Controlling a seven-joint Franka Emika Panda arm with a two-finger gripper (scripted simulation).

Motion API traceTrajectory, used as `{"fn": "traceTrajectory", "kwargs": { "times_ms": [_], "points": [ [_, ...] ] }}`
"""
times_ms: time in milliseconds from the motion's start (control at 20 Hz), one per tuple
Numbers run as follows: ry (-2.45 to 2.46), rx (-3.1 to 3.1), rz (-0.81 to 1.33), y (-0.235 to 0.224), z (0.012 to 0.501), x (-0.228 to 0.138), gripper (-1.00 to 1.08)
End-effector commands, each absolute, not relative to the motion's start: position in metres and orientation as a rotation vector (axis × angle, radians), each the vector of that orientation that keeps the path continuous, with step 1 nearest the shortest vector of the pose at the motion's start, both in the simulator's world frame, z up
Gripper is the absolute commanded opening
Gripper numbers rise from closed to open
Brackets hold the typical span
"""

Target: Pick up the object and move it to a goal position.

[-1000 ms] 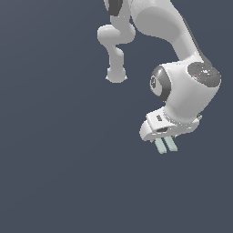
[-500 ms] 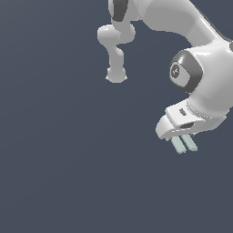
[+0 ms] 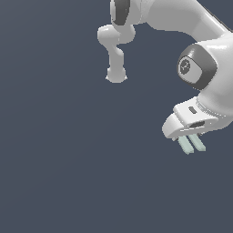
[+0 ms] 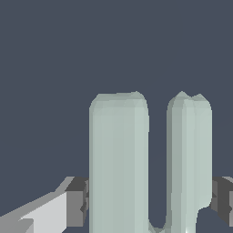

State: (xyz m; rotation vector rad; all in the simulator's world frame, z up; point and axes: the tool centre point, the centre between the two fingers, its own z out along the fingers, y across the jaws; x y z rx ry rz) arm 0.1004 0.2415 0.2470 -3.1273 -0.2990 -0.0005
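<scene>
The object (image 3: pixel 185 145) is a small pale mint-green piece made of two short parallel bars joined at one end. In the exterior view it sticks out below the white hand, low on that view's right. My gripper (image 3: pixel 191 138) is shut on it. In the wrist view the object (image 4: pixel 118 159) fills the middle as a U shape. The dark finger pads (image 4: pixel 76 200) press against its two outer sides. The object hangs in the air with nothing under it.
The white arm (image 3: pixel 200 27) arches across the top of the exterior view, and a rounded link end (image 3: pixel 116 75) hangs at upper centre. Everything else is a flat dark blue-grey background with no other objects or marker visible.
The arm has carried the object toward the exterior view's right at about the same height. The last half second shows a smaller shift than the one before. The grip is unchanged.
</scene>
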Motion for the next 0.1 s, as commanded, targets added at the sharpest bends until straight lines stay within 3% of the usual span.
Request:
{"fn": "traceTrajectory", "kwargs": {
  "times_ms": [0, 50],
  "points": [
    [-0.298, -3.128, 0.0, 0.2424, 0.2482, 0.1011, -1.0],
    [-0.298, -3.128, 0.0, 0.2425, 0.2483, 0.1012, -1.0]
  ]
}}
